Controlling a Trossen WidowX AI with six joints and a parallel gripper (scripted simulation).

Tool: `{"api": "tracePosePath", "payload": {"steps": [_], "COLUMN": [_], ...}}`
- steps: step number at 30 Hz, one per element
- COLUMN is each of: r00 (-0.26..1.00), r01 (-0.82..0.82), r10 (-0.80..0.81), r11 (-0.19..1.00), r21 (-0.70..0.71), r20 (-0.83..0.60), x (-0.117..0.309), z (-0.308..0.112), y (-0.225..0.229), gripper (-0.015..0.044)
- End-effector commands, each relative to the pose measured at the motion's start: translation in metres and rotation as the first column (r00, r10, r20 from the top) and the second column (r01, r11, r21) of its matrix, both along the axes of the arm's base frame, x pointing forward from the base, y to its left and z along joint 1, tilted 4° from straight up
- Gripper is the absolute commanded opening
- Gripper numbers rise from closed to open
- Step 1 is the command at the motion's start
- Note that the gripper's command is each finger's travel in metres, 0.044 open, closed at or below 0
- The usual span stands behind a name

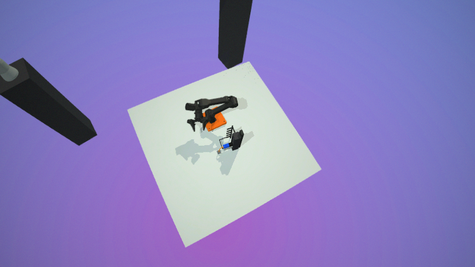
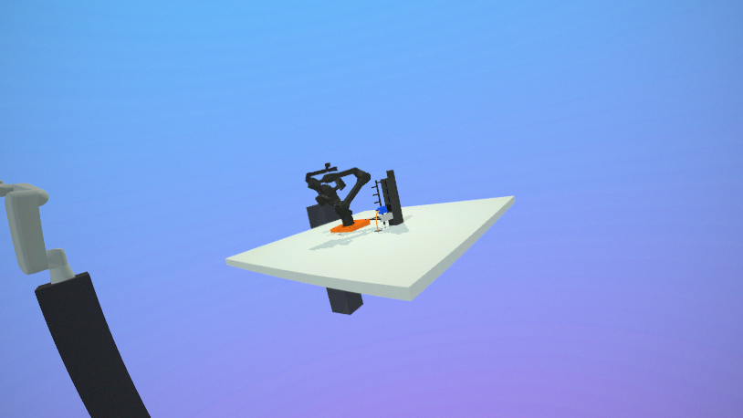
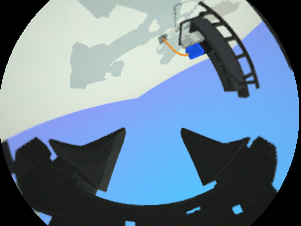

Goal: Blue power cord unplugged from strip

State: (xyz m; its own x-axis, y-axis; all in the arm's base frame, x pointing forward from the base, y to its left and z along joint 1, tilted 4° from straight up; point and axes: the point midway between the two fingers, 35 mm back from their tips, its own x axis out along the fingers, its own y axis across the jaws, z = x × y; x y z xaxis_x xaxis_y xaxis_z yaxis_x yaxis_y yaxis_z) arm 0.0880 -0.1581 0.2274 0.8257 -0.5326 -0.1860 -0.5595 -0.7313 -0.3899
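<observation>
The blue plug (image 1: 226, 146) (image 2: 381, 210) (image 3: 195, 52) is at the low end of the upright black power strip (image 1: 236, 140) (image 2: 395, 200) (image 3: 221, 56), up against its face. I cannot tell how deep it sits. A thin orange cord (image 2: 377, 222) (image 3: 173, 49) runs from the plug down to a small grey block (image 1: 219, 151) (image 3: 162, 38) on the table. My gripper (image 1: 198, 129) (image 3: 153, 131) is open, with nothing between its fingers. It hangs raised over the table, well apart from plug, cord and strip.
The orange base plate (image 1: 217, 124) (image 2: 350, 225) of my arm is beside the strip. A thin black rack with short prongs (image 1: 229, 132) (image 2: 376, 193) stands in front of the strip. A pale block (image 2: 385, 217) (image 3: 190, 37) is under the plug. Dark pillars (image 1: 234, 32) stand beyond the white table (image 1: 238, 196) (image 2: 363, 265).
</observation>
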Motion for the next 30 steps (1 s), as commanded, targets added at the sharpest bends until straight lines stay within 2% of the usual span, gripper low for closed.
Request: {"api": "tracePosePath", "payload": {"steps": [1, 5, 9, 14, 20, 25, 30], "r00": [1.000, 0.983, 0.914, 0.738, 0.406, 0.179, -0.115], "r01": [-0.005, -0.117, -0.271, -0.480, -0.720, -0.848, -0.927], "r10": [0.005, 0.118, 0.267, 0.443, 0.571, 0.569, 0.475], "r11": [1.000, 0.993, 0.962, 0.875, 0.681, 0.503, 0.266], "r21": [0.001, 0.013, 0.030, 0.065, 0.136, 0.168, 0.266], "r20": [-0.006, -0.140, -0.307, -0.509, -0.714, -0.802, -0.872], "x": [0.001, 0.013, 0.031, 0.055, 0.089, 0.116, 0.144], "z": [0.000, -0.005, -0.013, -0.026, -0.044, -0.055, -0.069], "y": [0.000, -0.005, -0.008, -0.009, -0.004, 0.004, 0.018], "gripper": [0.0374, 0.0269, 0.0164, 0.0160, 0.0160, 0.0160, 0.0160]}}
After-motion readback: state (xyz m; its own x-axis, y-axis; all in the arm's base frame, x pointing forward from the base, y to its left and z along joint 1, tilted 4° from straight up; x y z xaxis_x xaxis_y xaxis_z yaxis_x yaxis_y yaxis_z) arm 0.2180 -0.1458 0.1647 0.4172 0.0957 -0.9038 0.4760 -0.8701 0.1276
